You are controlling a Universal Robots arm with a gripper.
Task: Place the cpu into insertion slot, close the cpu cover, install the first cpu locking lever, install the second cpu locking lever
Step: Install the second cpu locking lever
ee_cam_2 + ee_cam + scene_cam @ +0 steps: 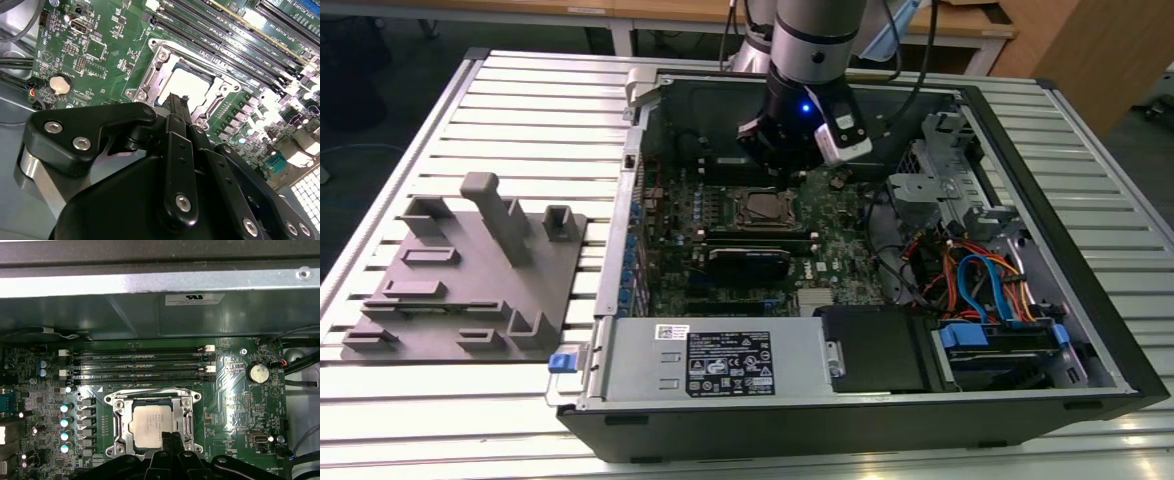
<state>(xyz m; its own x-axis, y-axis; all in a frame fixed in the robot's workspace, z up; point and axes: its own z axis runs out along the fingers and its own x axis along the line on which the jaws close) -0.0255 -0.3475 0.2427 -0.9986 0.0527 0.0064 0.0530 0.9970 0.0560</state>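
The cpu, a silver-grey square, lies flat in the insertion slot on the green motherboard. It also shows in the second wrist view as the cpu. The silvery cpu cover lies down around the chip, its cut-out framing the metal top; the cpu cover looks the same in the second wrist view. My gripper hangs just over the socket's edge with its black fingers pressed together and nothing between them. In the exterior view my gripper is above the socket. I cannot make out the locking levers clearly.
Long black memory slots run beside the socket, and a coin battery sits on the board. The open computer case walls the board in, with cables and a power supply. A grey fixture plate lies at the exterior view's left.
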